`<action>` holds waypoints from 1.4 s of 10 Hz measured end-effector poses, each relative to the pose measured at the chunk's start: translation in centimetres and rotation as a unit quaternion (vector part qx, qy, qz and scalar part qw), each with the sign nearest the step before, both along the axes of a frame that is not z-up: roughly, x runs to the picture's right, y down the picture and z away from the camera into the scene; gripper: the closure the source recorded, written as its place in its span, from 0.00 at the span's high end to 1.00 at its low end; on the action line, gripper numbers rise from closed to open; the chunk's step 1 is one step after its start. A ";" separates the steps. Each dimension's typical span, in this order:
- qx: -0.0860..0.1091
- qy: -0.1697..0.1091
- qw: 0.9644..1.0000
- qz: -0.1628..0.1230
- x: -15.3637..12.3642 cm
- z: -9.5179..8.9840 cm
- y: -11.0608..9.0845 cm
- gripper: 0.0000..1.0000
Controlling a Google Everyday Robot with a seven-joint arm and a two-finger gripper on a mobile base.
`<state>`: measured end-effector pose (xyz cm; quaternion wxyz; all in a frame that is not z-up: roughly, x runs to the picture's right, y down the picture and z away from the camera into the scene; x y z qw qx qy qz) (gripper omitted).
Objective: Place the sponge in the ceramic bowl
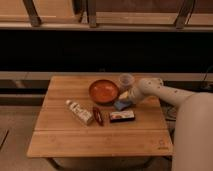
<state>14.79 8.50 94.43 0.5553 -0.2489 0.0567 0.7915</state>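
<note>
The light-blue sponge point(121, 105) lies right of the table's middle, just in front of and to the right of the ceramic bowl point(103, 91). The bowl is round, glossy and orange-red, with nothing visible inside. My gripper point(125, 98) reaches in from the right on a pale arm and sits right over the sponge, close to the bowl's right rim. Whether it touches the sponge cannot be told.
A small pale cup point(126, 80) stands behind the gripper. In front of the sponge lies a flat dark box point(122, 116). To its left are a small red item point(98, 115) and a white bottle point(80, 112) on its side. All rest on a wooden table point(100, 140).
</note>
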 end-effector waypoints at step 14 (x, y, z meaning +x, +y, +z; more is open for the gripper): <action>0.084 0.008 0.995 -0.048 0.1 -7.6 -7.8 0.00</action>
